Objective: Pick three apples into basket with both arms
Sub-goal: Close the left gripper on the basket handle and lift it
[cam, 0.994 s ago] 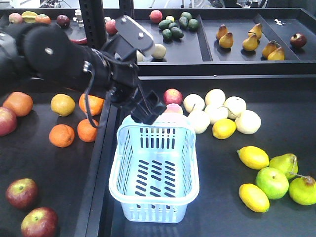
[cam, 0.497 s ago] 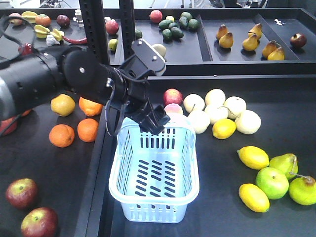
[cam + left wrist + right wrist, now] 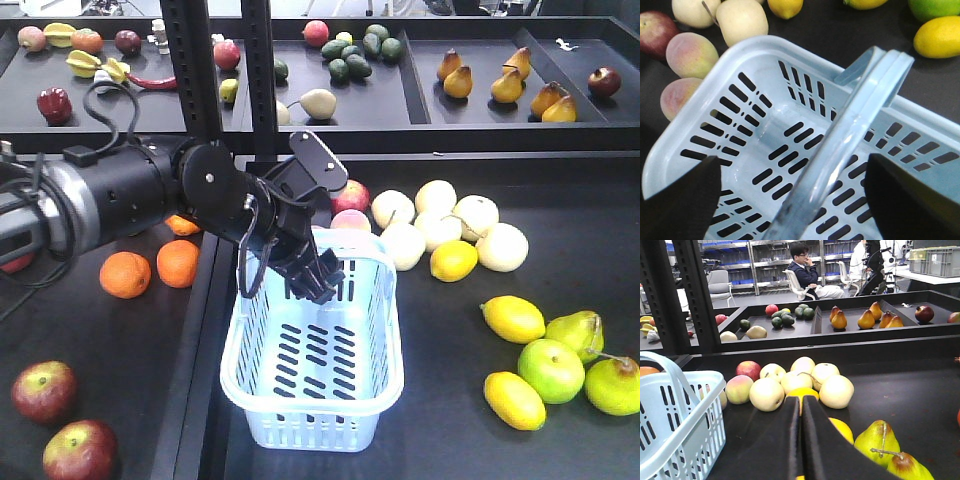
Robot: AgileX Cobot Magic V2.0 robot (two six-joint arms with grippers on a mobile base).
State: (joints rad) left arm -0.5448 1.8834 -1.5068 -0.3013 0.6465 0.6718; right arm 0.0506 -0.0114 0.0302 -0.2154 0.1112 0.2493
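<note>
Two apples in the open: the upper apple [image 3: 44, 390] and the lower apple [image 3: 80, 451] sit close together on the dark tabletop [image 3: 440, 440] in the lower left of the front view, well apart from the basket.
Third apple [image 3: 14, 264]: only a red sliver at the left edge, tucked under the arm and mostly hidden.
Basket [image 3: 392, 330]: bottom centre of the front view and upright. Its slotted floor is partly on show in the left wrist view.
Handle [image 3: 865, 100]: a pale hoop, raised, cutting diagonally across the left wrist view from upper right to bottom centre.
Left arm [image 3: 130, 200]: comes in from the left of the frame and reaches across to the basket's far end.
Left gripper [image 3: 322, 282]: hanging over the far end of the basket, jaws spread wide, gripping nothing. In its own view the handle runs between the two black fingers [image 3: 685, 195], and I can't see it touching either one.
Right gripper [image 3: 801, 440]: bottom centre of its own view, fingers pressed together with just a hairline between them and nothing caught there. The basket sits at the left edge of that view.
Around the basket: peaches [image 3: 691, 54] just outside one end wall, oranges [image 3: 125, 273] in the left of the frame, pale round fruit [image 3: 440, 225] and lemons [image 3: 513, 318] off to the right.
</note>
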